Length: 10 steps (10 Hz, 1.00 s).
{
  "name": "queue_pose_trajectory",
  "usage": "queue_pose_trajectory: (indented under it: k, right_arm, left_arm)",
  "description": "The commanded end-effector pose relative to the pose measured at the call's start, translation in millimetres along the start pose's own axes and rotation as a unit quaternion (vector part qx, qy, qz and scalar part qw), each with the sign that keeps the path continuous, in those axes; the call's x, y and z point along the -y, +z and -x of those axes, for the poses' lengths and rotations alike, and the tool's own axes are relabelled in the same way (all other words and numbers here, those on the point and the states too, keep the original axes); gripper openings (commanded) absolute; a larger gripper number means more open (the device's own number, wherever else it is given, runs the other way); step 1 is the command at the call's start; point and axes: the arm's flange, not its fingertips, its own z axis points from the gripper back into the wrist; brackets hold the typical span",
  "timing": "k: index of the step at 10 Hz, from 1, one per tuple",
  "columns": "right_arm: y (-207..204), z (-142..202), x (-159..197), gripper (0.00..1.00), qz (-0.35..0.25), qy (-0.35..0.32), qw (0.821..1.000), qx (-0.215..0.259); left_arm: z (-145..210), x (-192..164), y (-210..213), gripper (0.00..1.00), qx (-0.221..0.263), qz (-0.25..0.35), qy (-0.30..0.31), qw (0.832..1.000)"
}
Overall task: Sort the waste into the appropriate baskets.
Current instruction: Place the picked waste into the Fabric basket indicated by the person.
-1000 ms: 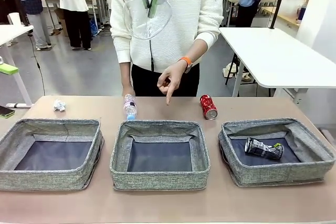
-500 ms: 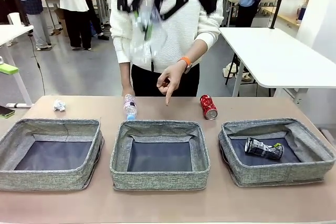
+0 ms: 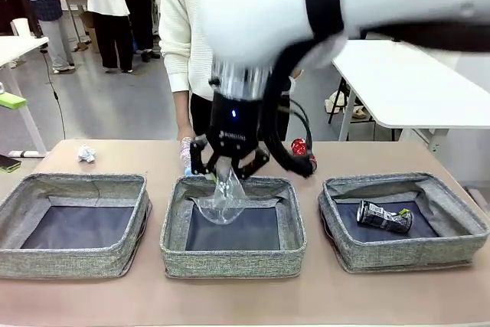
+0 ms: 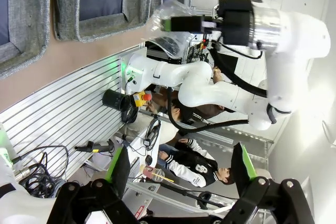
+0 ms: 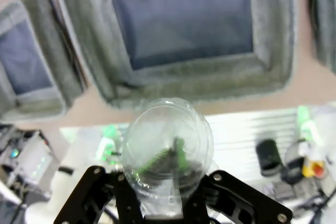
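Observation:
My right gripper [image 3: 228,168] is shut on a clear plastic cup [image 3: 221,203], which hangs mouth-down just over the far side of the middle basket [image 3: 233,263]. In the right wrist view the cup [image 5: 168,145] sits between the fingers, above that basket [image 5: 199,85]. A crushed black-white can [image 3: 384,217] lies in the right basket [image 3: 406,255]. The left basket [image 3: 69,263] holds nothing. Beyond the baskets lie a paper ball [image 3: 86,154], a bottle [image 3: 185,157] and a red can [image 3: 299,146], the last two partly hidden by the arm. My left gripper [image 4: 181,174] is open and holds nothing.
A person in a white sweater [image 3: 182,36] stands at the far side of the table, mostly behind my right arm [image 3: 306,5]. A white table [image 3: 406,82] stands at the back right. Bare tabletop [image 3: 245,300] runs in front of the baskets.
My right arm has swung down from the top of the picture with the cup to just over the middle basket. It now covers the person's pointing hand.

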Motion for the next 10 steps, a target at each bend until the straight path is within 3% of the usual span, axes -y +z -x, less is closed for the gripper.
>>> queue_pose_trajectory:
  k: [1, 5, 8, 9, 10]
  right_arm:
    - [-13.0, 0.4, 21.3, 0.05, -0.043, 0.005, 0.999, 0.016]
    - [-25.0, -24.4, 41.5, 0.05, -0.077, -0.055, 0.995, 0.038]
    - [-24.3, -31.4, 44.6, 0.05, -0.087, -0.068, 0.993, 0.027]
    - [-24.2, -33.1, 46.5, 0.60, -0.091, -0.072, 0.993, 0.017]
    - [-22.9, -34.7, 48.5, 0.62, -0.092, -0.074, 0.993, 0.019]
  left_arm:
    - [1.5, 1.1, 0.5, 1.00, -0.002, 0.009, -0.010, 1.000]
    - [1.5, 1.1, 0.5, 1.00, -0.002, 0.009, -0.010, 1.000]
    - [1.5, 1.1, 0.5, 1.00, -0.002, 0.009, -0.010, 1.000]
    - [1.5, 1.1, 0.5, 1.00, -0.002, 0.009, -0.010, 1.000]
    - [1.5, 1.1, 0.5, 1.00, -0.002, 0.009, -0.010, 1.000]
